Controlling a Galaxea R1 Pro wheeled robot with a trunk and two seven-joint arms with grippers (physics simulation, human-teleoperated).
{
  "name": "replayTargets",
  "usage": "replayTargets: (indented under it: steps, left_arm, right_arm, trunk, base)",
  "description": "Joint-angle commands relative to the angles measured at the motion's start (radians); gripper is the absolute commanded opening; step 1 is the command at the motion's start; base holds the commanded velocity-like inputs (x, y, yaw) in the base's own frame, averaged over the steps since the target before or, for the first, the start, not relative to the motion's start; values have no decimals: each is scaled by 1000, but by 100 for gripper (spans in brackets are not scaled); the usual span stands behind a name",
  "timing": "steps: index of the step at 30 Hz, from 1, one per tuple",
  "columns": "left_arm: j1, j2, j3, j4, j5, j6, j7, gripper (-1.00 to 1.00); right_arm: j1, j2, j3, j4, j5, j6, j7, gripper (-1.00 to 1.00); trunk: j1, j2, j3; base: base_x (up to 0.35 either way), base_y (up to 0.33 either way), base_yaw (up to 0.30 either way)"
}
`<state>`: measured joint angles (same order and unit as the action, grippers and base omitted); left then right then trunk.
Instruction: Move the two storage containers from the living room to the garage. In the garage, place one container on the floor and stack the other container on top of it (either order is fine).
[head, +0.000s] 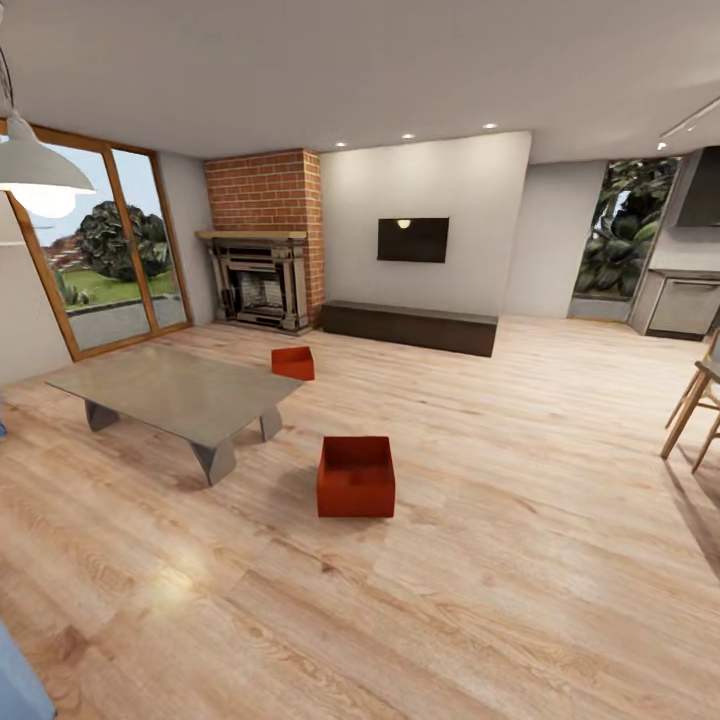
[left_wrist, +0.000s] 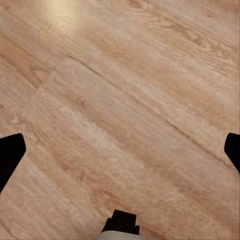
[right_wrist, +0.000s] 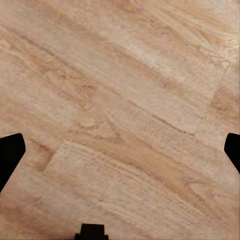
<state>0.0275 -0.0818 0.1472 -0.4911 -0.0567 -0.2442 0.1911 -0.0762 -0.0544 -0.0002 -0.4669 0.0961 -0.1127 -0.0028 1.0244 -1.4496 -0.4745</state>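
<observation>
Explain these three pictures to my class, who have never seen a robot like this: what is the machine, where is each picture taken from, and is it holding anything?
The machine is a simulated wheeled robot with two arms, each ending in a two-fingered claw. The large picture comes from a camera on its head, looking across a living room. On the wood floor sit two red-orange storage containers: the nearer container lies ahead, the farther container beside the grey low table. Beyond are a brick fireplace and a wall television.

The two smaller pictures come from cameras on the wrists, looking down along each claw. The dark shapes at the edges are fingers. The left claw and right claw are both spread wide open over bare planks, holding nothing. Neither container has been picked up yet.
</observation>
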Motion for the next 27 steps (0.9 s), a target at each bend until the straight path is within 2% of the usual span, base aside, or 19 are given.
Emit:
replayTargets:
  steps: [1,27]
  left_arm:
    - [0,-1,5,-1,-6,-1,1,100]
    - [0,-1,5,-1,-6,-1,1,100]
  right_arm:
    - [-1,0,0,1,10,-2,0,100]
    - [-1,0,1,1,11,-2,7,100]
  trunk:
    - [1,0,-1]
    - [1,0,-1]
  base:
    - [326,0,0]
    - [327,0,0]
